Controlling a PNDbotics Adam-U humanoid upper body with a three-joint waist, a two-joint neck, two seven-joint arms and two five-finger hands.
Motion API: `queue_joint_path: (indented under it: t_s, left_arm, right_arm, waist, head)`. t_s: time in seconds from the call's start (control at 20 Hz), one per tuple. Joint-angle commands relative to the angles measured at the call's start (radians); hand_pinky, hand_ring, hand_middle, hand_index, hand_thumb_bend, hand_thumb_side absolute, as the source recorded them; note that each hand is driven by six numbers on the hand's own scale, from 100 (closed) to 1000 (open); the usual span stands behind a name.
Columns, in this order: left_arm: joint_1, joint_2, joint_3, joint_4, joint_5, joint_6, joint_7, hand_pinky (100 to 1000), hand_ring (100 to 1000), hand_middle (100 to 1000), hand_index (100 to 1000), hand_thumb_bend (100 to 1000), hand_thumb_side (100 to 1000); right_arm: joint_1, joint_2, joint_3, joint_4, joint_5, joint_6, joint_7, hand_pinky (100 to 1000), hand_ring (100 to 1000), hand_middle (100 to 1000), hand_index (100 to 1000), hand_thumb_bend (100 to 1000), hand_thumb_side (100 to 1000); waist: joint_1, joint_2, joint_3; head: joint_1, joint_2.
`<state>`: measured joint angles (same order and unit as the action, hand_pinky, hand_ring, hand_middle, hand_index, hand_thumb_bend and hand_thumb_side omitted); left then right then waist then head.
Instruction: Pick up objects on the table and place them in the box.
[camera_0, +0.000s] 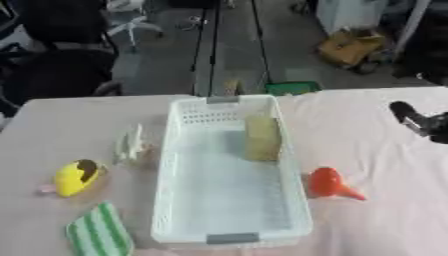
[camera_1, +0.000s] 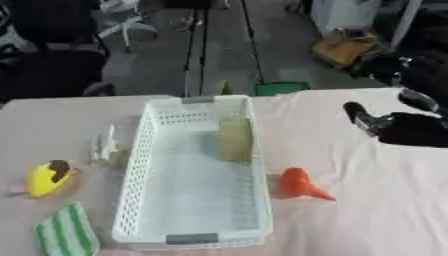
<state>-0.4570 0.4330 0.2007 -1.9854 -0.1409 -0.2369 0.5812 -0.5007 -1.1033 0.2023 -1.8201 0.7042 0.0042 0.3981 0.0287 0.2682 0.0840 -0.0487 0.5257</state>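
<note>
**A:** Status?

**B:** My right hand is over the desk on the right side, well off the box and touching nothing. One dark finger points left, toward the box. I can't tell if the rest of that hand is spread or curled; it's just a dark mass at the frame edge. My left hand isn't showing in either eye.

**A:** Box contents?

**B:** White mesh box, long axis running away from me, mid-desk. One item inside: a tan block, upright against the right wall in the far half. Sponge, probably; view's soft.

**A:** What's outside it?

**B:** Right of the box, just beside its wall: an orange piece, round body, spout pointing right and toward me. Left of the box, in the far part: a small white thing, shape unclear. Nearer me: a yellow toy with a dark patch on top. Near the left front corner: a green-and-white striped cloth, lying flat. All four are on the desk, apart from each other.
</note>
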Motion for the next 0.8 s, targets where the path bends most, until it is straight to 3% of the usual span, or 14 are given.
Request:
queue_joint_path:
  t_s: [0.05, 0.3, 0.8]
  left_arm:
    - [-0.015, 0.038, 0.0, -0.015, 0.002, 0.002, -0.007, 952, 974, 925, 936, 342, 1000]
    - [-0.015, 0.04, -0.002, -0.015, 0.002, 0.003, -0.01, 952, 974, 925, 935, 340, 1000]
    - [-0.017, 0.038, -0.005, -0.015, 0.004, 0.005, -0.015, 953, 974, 924, 935, 340, 1000]
  right_arm:
    - [-0.034, -0.048, 0.034, 0.064, -0.014, -0.034, 0.06, 931, 938, 876, 967, 378, 1000]
    - [-0.073, -0.029, 0.072, 0.162, -0.009, -0.072, 0.073, 925, 943, 871, 971, 442, 1000]
    - [-0.138, 0.034, 0.158, 0.284, 0.004, -0.11, 0.046, 928, 949, 873, 974, 462, 1000]
  waist:
    - [-0.005, -0.022, 0.003]
    - [-0.009, -0.021, 0.003]
    - [-0.011, -0.024, 0.008]
  head:
    - [-0.006, -0.006]
    - [-0.009, -0.005]
    - [-0.019, -0.022]
